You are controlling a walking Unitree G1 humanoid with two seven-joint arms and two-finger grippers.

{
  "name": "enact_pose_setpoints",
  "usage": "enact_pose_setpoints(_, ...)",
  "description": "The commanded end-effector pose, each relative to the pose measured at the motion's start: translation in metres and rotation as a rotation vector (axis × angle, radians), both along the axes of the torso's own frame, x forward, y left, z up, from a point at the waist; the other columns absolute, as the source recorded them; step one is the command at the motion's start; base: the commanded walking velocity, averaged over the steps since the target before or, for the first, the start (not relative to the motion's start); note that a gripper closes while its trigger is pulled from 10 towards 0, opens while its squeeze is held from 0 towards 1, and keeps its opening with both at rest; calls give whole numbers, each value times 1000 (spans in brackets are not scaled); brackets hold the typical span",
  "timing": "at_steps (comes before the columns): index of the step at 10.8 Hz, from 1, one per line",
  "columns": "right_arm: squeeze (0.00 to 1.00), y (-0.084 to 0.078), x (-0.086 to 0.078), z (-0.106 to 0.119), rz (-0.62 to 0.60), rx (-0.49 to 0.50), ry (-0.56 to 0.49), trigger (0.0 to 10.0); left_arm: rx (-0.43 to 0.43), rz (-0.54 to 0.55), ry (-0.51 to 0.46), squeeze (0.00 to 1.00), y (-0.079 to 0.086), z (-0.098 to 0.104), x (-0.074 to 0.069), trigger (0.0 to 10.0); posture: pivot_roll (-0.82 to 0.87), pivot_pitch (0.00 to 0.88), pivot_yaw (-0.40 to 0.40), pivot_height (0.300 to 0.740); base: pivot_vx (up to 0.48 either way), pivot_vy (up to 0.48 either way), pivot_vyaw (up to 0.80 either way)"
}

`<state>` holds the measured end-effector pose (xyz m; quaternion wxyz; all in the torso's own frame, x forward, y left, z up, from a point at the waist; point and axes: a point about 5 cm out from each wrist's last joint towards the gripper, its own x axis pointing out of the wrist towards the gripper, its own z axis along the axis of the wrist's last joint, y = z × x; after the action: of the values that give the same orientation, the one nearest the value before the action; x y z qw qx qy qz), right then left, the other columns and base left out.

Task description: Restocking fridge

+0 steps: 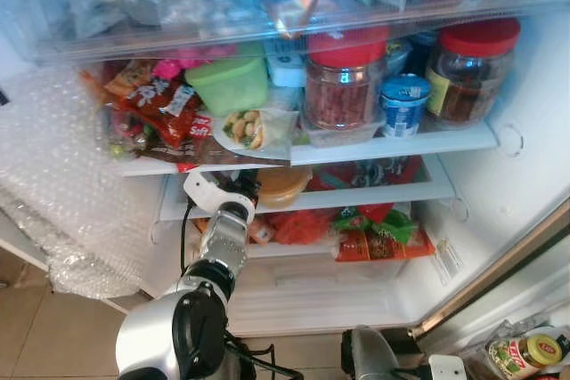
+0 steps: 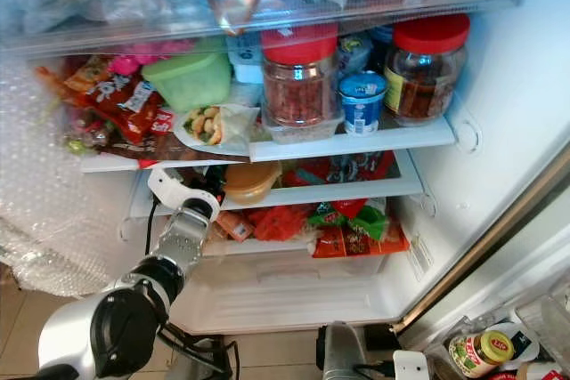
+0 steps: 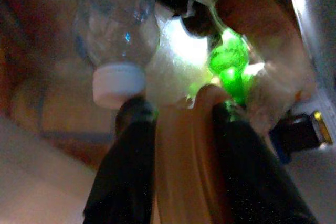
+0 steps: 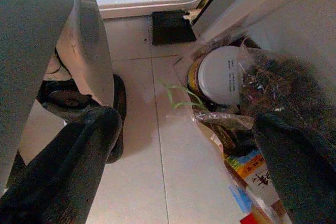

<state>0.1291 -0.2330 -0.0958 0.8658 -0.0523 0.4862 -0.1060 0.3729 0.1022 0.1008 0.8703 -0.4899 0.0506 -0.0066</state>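
Left gripper [image 3: 178, 124]: inside the open fridge [image 1: 499, 140] at the middle shelf, fingers clamped on a tan container [image 1: 283, 186]. Left wrist view adds a clear bottle [image 3: 116, 30] with white cap beside it. Right gripper [image 4: 189, 145]: spread wide above floor tiles.
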Motion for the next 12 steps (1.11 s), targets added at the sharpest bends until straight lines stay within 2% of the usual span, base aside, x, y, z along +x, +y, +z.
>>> enact_pose_setpoints(1, 0, 3, -6, -3, 0, 9, 17, 10000, 26, 32, -11, 0, 7, 8, 5, 10000, -210, 114, 108, 637, 0, 0, 0)
enact_pose_setpoints(3, 0, 3, -7, -3, 2, 8, 19, 10000, 36, 81, 6, 0, 13, 9, 6, 10000, -206, 121, 104, 637, 0, 0, 0)
enact_pose_setpoints(4, 0, 3, -7, -3, 3, 9, 17, 10000, 20, 119, 12, 1000, 18, 10, 7, 10000, -201, 126, 102, 637, 0, 0, 0)
enact_pose_setpoints(9, 0, 4, -3, -2, 9, 12, 11, 10000, 9, 98, -70, 1000, 24, 14, 7, 10000, -176, 119, 108, 637, 0, 0, 0)
enact_pose_setpoints(12, 0, 5, -1, -2, 2, 16, 4, 10000, 32, 14, -166, 1000, 14, 18, 6, 10000, -176, 110, 117, 637, 0, 0, 0)
